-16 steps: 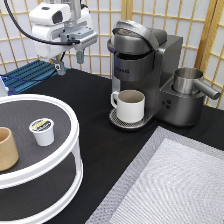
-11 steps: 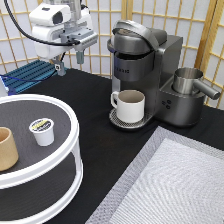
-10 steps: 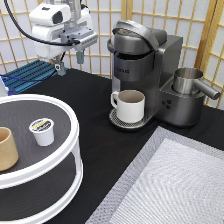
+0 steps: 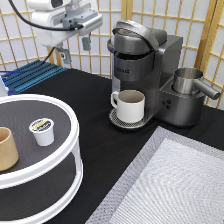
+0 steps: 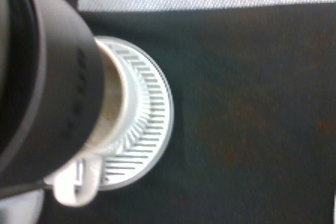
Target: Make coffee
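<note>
The coffee pod [image 4: 41,131], small and white with a dark foil top and yellow print, stands on the upper shelf of the round white tray [image 4: 70,127] at the exterior view's left. My gripper [image 4: 74,48] hangs at the top left, part open and empty, behind the pod and to the left of the coffee machine [image 4: 145,60]. The cream-white mug [image 4: 129,105] sits on the machine's drip tray. In the wrist view the mug's handle [image 5: 75,182] and the drip tray grate [image 5: 142,125] show under the machine's dark body [image 5: 37,75].
A tan handleless cup [image 4: 6,149] stands on the tray beside the pod. A metal jug [image 4: 187,80] sits on the machine's right side. A grey woven mat [image 4: 175,185] lies at the bottom right. A blue rack [image 4: 30,75] is at the left, a folding screen behind.
The gripper has risen and shifted a little toward the exterior view's right, nearer the machine. The pod, mug and cup have not moved.
</note>
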